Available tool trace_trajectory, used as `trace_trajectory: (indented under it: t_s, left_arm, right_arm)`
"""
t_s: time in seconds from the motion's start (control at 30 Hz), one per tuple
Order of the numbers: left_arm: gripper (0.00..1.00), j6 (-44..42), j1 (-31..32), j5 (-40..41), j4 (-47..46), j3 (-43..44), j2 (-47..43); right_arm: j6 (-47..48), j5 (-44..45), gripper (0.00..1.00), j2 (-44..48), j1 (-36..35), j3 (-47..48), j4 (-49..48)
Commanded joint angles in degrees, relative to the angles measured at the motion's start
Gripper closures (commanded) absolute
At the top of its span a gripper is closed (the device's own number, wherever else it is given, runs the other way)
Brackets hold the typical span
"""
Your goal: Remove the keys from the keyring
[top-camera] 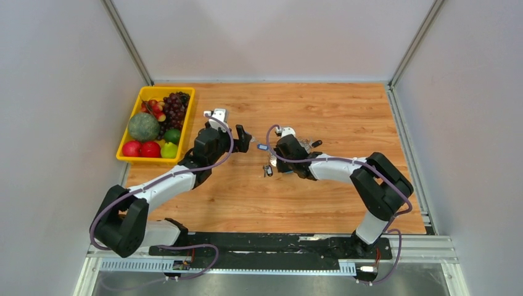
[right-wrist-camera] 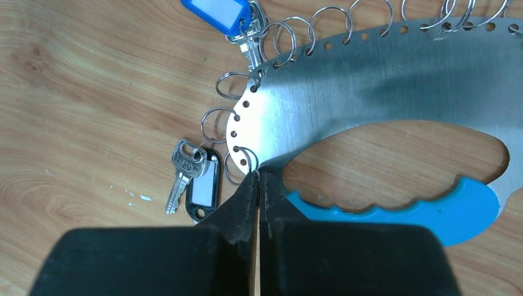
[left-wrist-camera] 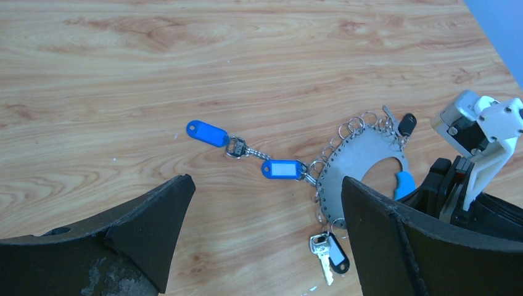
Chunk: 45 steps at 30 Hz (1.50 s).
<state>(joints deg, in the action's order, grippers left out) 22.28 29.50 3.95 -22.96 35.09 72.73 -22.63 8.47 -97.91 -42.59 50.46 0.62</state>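
Top view, table (top-camera: pixel 345 117): wooden, with walls on three sides.
Top view, yellow tray (top-camera: pixel 125 158): at the far left, filled with fruit (top-camera: pixel 144 126).
Top view, left gripper (top-camera: pixel 242 139): fingers apart, near mid-table, facing the right gripper (top-camera: pixel 276 161).
Top view, keys (top-camera: pixel 267 170): a small cluster on the wood just left of the right gripper.
Left wrist, left gripper: its own black fingers (left-wrist-camera: pixel 142 234) are spread wide and hold nothing.
Left wrist, keyring (left-wrist-camera: pixel 361 154): a flat silvery plate with an oval cutout and a blue grip, lying mid-table, partly behind one finger; split rings (left-wrist-camera: pixel 354 126) line its edge.
Left wrist, keys: blue tags (left-wrist-camera: pixel 206 132) are chained out to one side; a silver key sits with a black tag (left-wrist-camera: pixel 338 259) at the near edge; a black-headed key is at the far edge.
Right wrist, right gripper: fingers (right-wrist-camera: pixel 234 222) are pressed together, tips meeting at the keyring's rim beside a split ring; cannot tell whether metal is nipped.
Right wrist, keys: the silver key and black tag lie just beside the fingers.
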Motion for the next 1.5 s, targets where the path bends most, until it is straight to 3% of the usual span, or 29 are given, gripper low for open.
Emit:
trace_trajectory:
  t_s: [0.0,0.23,0.6,1.03,1.47]
  left_arm:
    - [0.00,0.83,0.03,-2.79,-0.45,3.40,2.46]
    - [0.03,0.58,0.02,-13.33,-2.37,5.22,7.10]
    - [0.07,3.21,0.30,-25.19,-8.09,3.48,12.38]
    - [0.10,3.02,3.60,-22.68,-10.75,4.71,17.83]
    - [0.11,-0.11,5.10,-22.95,-15.63,0.57,11.25]
  right_arm:
    - [-0.14,1.12,1.00,3.93,-0.43,0.80,1.23]
    - [0.29,3.14,1.00,10.06,-0.39,-0.10,1.51]
    - [0.77,4.39,1.00,11.91,-0.31,1.20,2.32]
    - [1.46,5.62,1.00,14.60,-0.21,3.56,4.78]
    - [2.15,6.24,1.00,21.30,0.05,10.22,8.86]
